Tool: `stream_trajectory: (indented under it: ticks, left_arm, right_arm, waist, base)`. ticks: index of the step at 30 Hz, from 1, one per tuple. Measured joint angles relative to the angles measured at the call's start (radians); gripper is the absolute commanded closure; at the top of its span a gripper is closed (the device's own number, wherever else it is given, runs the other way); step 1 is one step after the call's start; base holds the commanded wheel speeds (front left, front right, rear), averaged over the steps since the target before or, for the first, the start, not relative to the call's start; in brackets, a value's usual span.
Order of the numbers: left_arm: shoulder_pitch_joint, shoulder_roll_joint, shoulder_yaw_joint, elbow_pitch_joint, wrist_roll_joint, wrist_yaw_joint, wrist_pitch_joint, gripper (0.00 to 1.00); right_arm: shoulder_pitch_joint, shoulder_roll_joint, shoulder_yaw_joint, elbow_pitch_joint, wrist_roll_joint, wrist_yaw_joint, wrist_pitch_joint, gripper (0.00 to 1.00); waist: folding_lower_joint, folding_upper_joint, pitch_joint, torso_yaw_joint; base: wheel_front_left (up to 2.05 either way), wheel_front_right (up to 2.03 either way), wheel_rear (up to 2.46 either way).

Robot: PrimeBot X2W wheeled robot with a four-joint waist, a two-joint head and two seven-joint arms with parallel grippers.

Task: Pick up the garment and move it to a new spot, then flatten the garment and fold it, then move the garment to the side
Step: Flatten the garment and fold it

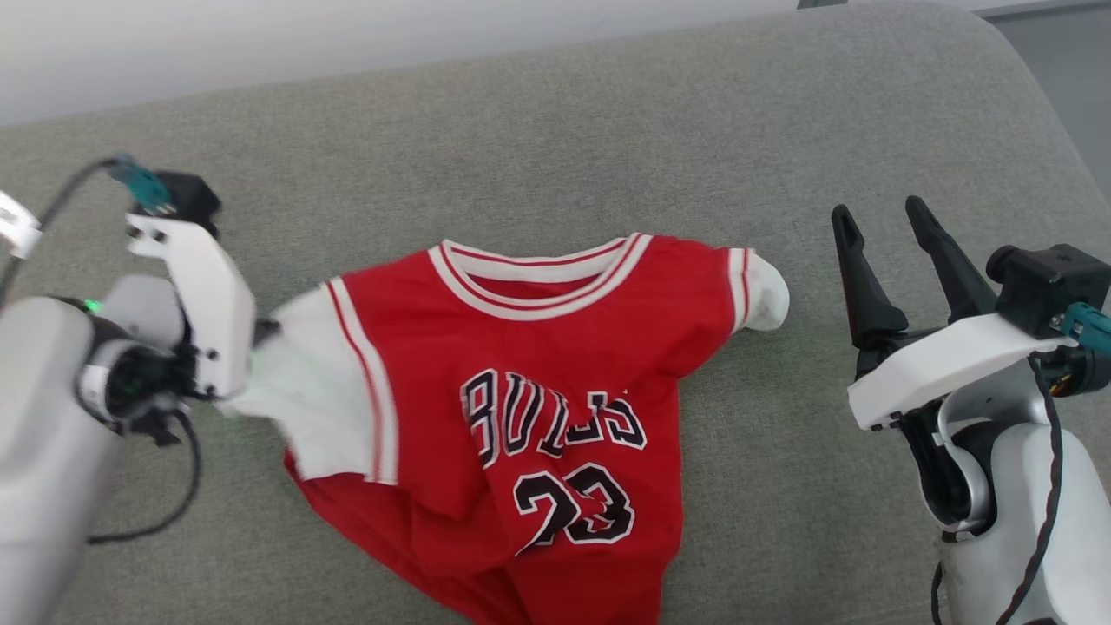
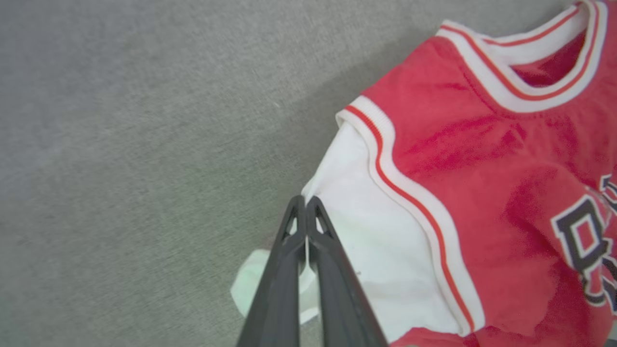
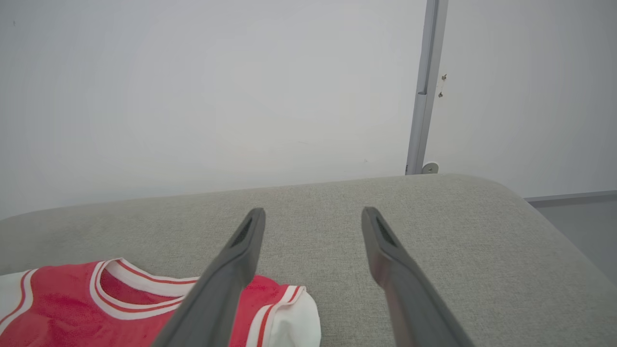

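Note:
The garment (image 1: 538, 347) is a red jersey with white sleeves, black lettering and the number 23. It lies face up and creased on the grey cushion. My left gripper (image 1: 265, 332) is at its left sleeve. In the left wrist view this gripper (image 2: 305, 205) is shut, pinching the edge of the white sleeve (image 2: 366, 231), and white cloth shows on both sides of the fingers. My right gripper (image 1: 881, 221) stands open to the right of the garment, clear of its right sleeve (image 1: 768, 295). In the right wrist view the open right gripper (image 3: 313, 212) hangs above the cushion, beside the garment (image 3: 72, 299).
The grey upholstered cushion (image 1: 608, 130) spreads wide around the garment. Its far edge meets a pale wall (image 3: 193, 96), and its rounded right corner (image 1: 998, 52) drops to the floor. A pale vertical rail (image 3: 424, 86) runs up the wall.

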State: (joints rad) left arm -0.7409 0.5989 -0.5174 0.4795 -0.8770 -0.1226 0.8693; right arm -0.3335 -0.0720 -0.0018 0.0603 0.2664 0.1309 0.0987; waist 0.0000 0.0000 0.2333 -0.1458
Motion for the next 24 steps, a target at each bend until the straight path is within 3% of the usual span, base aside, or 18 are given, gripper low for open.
stream_trajectory:
  ticks: [11, 18, 20, 21, 22, 24]
  left_arm:
    - [0.017, 0.116, 0.037, -0.007, 0.042, 0.051, -0.065, 1.0]
    - [0.042, 0.09, 0.032, 0.069, 0.059, 0.041, -0.16, 0.97]
    - [0.041, 0.068, 0.034, 0.099, 0.051, 0.033, -0.176, 0.73]
    - [0.04, 0.057, 0.032, 0.112, 0.047, 0.032, -0.184, 0.15]
    - [0.038, 0.049, 0.029, 0.124, 0.047, 0.03, -0.187, 0.0]
    - [0.026, 0.037, 0.029, 0.142, 0.035, 0.026, -0.179, 0.0]
  right_arm:
    - [0.016, 0.002, -0.002, -0.012, -0.002, 0.0, 0.018, 0.0]
    - [0.017, 0.001, -0.002, -0.011, 0.0, 0.0, 0.028, 0.0]
    - [0.017, 0.0, 0.0, -0.008, 0.001, 0.0, 0.032, 0.0]
    - [0.017, 0.0, 0.001, -0.007, 0.001, 0.0, 0.032, 0.0]
    - [0.017, 0.0, 0.002, -0.006, 0.001, 0.0, 0.033, 0.0]
    - [0.017, 0.0, 0.002, -0.004, 0.001, 0.0, 0.035, 0.0]
  waist:
    - [0.0, 0.0, -0.011, 0.017]
    - [0.0, 0.0, -0.01, 0.022]
    - [0.0, 0.0, -0.011, 0.024]
    - [0.0, 0.0, -0.012, 0.025]
    - [0.0, 0.0, -0.014, 0.027]
    - [0.0, 0.0, -0.02, 0.03]
  base:
    - [0.0, 0.0, 0.0]
    - [0.0, 0.0, 0.0]
    - [0.0, 0.0, 0.0]
    - [0.0, 0.0, 0.0]
    - [0.0, 0.0, 0.0]
    - [0.0, 0.0, 0.0]
